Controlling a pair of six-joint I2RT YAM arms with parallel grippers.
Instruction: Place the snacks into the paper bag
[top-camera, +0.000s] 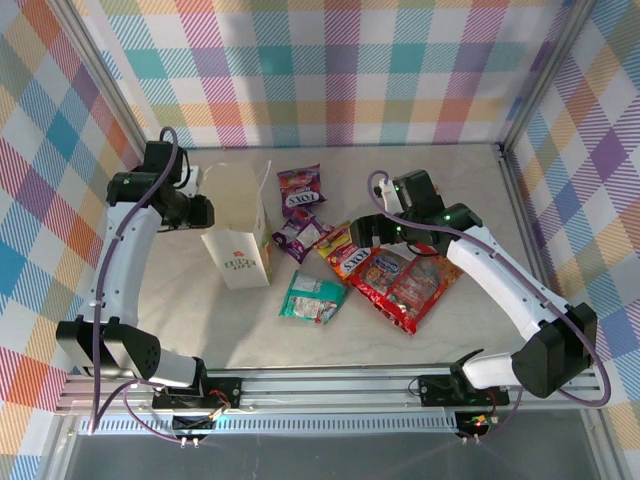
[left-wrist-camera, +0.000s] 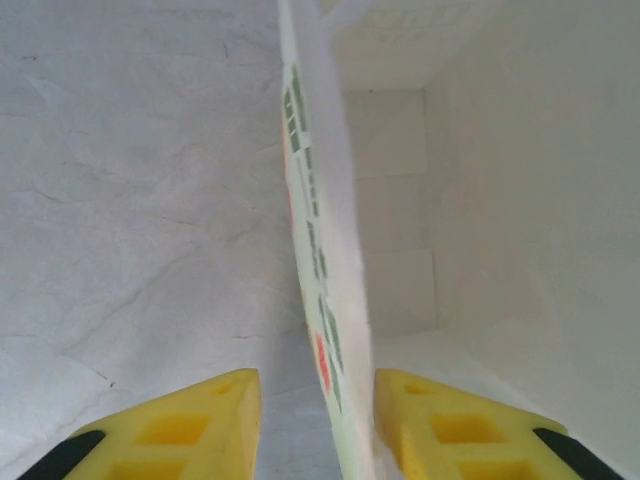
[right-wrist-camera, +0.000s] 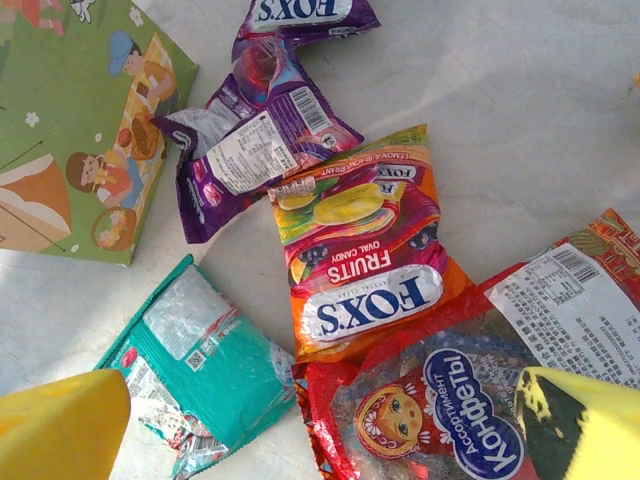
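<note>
Pale tabletop (top-camera: 480, 200): bagging not yet begun.
We see the left gripper (left-wrist-camera: 315, 390) straddle the paper bag (top-camera: 240, 225) wall, jaws parted, likely steadying it; the right gripper (right-wrist-camera: 320, 400) hangs spread over the snacks (top-camera: 350, 265).

Each arm is built from white moulded links joined by black joint housings; compare the left arm (top-camera: 125, 250) with the right arm (top-camera: 500, 275). A purple cable (top-camera: 100, 330) runs along each arm. You may notice small green lights, probably status indicators, on the upper housings. Both black bases sit on a silver rail (top-camera: 330, 385). The left gripper (left-wrist-camera: 312, 400) and right gripper (right-wrist-camera: 325, 400) carry yellow fingers (left-wrist-camera: 190, 425); the left pair shows recessed rectangular pockets and black edging.
</note>
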